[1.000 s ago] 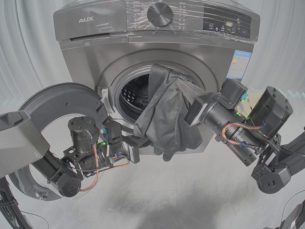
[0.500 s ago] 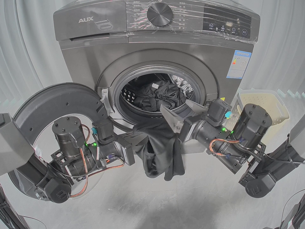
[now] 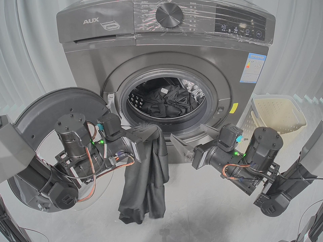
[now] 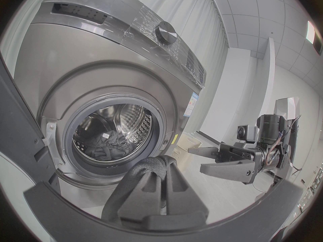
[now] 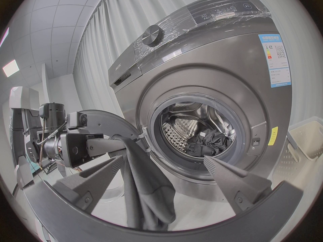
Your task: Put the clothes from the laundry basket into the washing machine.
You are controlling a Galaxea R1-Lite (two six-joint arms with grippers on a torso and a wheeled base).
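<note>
A dark grey garment point(image 3: 148, 178) hangs down in front of the washing machine point(image 3: 101, 61), below its open drum mouth point(image 3: 166, 99). My left gripper point(image 3: 148, 131) is shut on the garment's top edge, and the cloth point(image 4: 141, 175) wraps over its fingers. From the right wrist view the same garment point(image 5: 148, 185) dangles off the left gripper point(image 5: 114, 144). My right gripper point(image 3: 191, 138) stands open and holds nothing, to the right of the garment and just under the drum mouth. Black clothes point(image 3: 166, 101) lie inside the drum.
The round door point(image 3: 57, 105) is swung open to the left, behind my left arm. A cream laundry basket point(image 3: 279, 115) stands on the floor at the machine's right side, behind my right arm. Bare grey floor point(image 3: 202, 205) lies in front.
My right gripper let go of the garment, pulled back from the drum and dropped lower. The garment fell from the drum mouth and now hangs from my left gripper, which has risen a little.
</note>
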